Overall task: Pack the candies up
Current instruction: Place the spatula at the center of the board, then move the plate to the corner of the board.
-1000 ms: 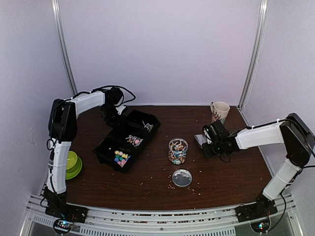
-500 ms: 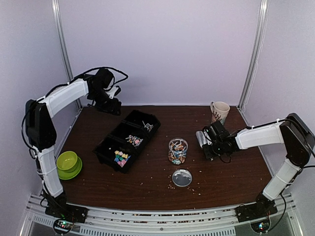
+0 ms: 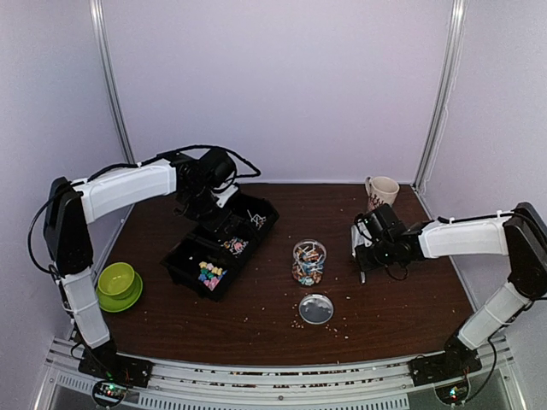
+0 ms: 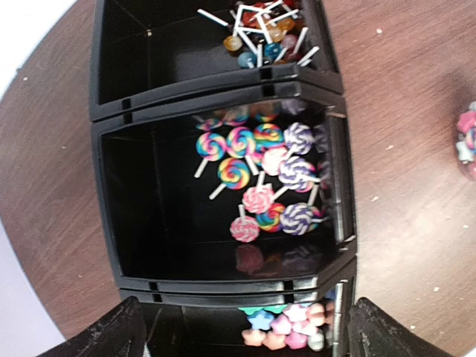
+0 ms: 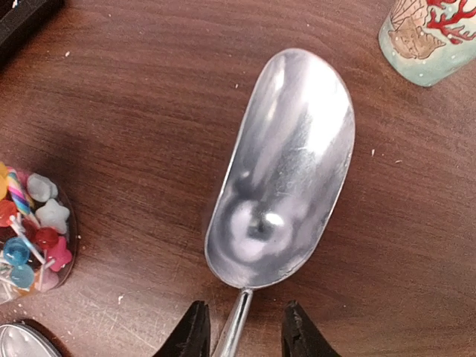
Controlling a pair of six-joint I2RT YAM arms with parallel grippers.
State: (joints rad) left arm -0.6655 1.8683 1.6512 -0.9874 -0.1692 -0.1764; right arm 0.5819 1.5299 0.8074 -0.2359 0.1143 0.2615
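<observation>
The candies lie in a black three-compartment tray [image 3: 181,269]: swirl lollipops [image 4: 256,178] in the middle compartment, pastel star pieces [image 4: 290,329] in the near one, small white-stick lollipops [image 4: 256,30] in the far one. More candies fill a glass jar [image 3: 308,262]. My left gripper [image 4: 249,331] hangs wide open above the tray, empty. A metal scoop [image 5: 286,163] lies empty on the table. My right gripper [image 5: 242,335] is open, with one finger on each side of the scoop's thin handle [image 5: 232,331] and a gap on both sides.
The jar's round metal lid [image 3: 316,308] lies in front of the jar. A painted mug [image 3: 382,193] stands at the back right, close to the scoop's tip. A green bowl on a saucer [image 3: 117,282] sits at the left edge. Pale crumbs dot the wooden table [image 3: 256,316].
My left arm has swung from the back left to above the tray, its jaws widening. My right jaws have opened off the scoop handle.
</observation>
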